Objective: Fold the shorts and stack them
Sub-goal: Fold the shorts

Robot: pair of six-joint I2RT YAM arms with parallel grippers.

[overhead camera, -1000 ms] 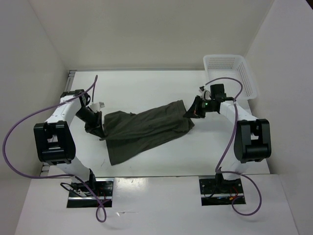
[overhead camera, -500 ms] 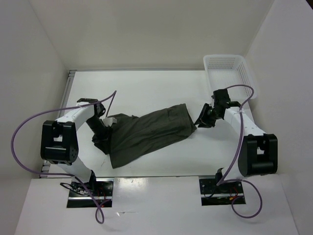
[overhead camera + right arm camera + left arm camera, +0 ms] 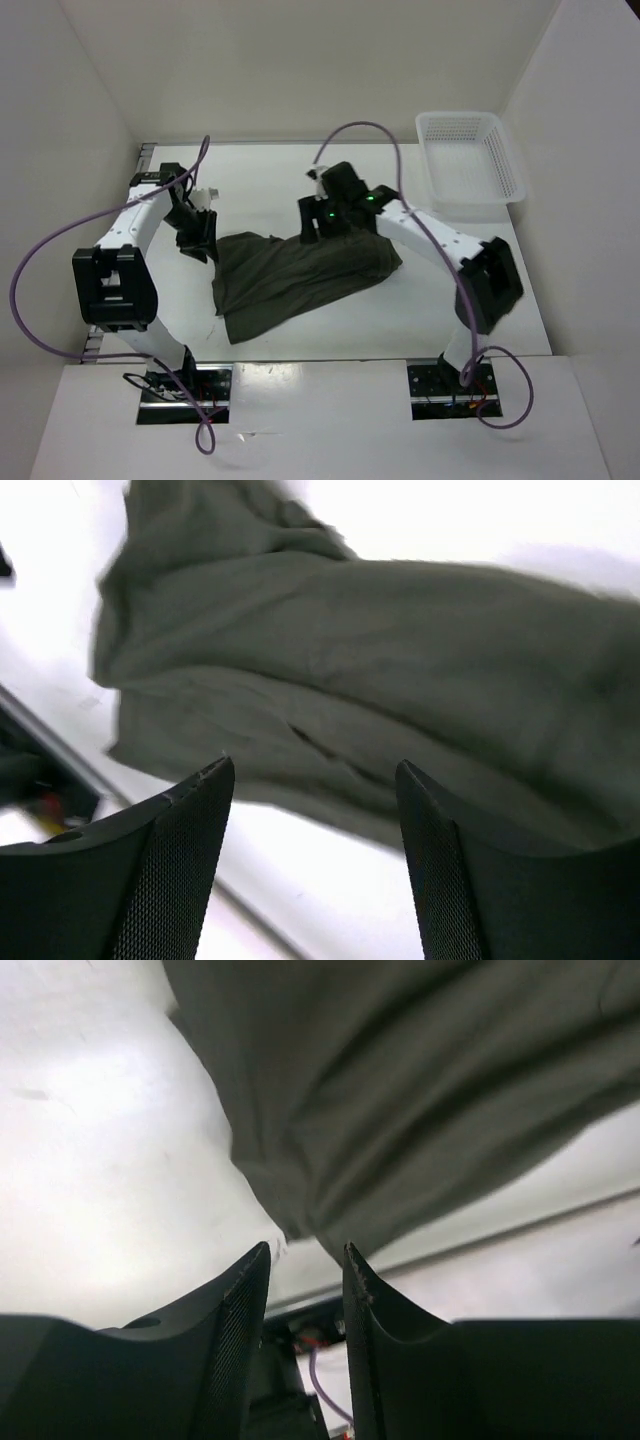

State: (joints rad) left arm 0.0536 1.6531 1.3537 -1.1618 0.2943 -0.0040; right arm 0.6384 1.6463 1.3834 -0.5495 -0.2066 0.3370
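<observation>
The dark olive shorts (image 3: 300, 270) lie wrinkled and doubled over in the middle of the white table. In the left wrist view the shorts (image 3: 420, 1090) spread out just beyond the fingertips. My left gripper (image 3: 197, 238) hovers at their left edge, and the left gripper (image 3: 305, 1260) is open by a narrow gap with nothing in it. My right gripper (image 3: 313, 222) hangs over their far edge near the middle. The right gripper (image 3: 315, 770) is wide open and empty, above the shorts (image 3: 380, 660).
A white mesh basket (image 3: 470, 160) stands at the back right corner. Purple cables loop up from both arms. White walls close in the table on the left, back and right. The table's near edge runs just below the shorts.
Both grippers have opened and let go of the shorts. The right arm swung left from the shorts' right end to their far edge. The left gripper drew back slightly toward the far left.
</observation>
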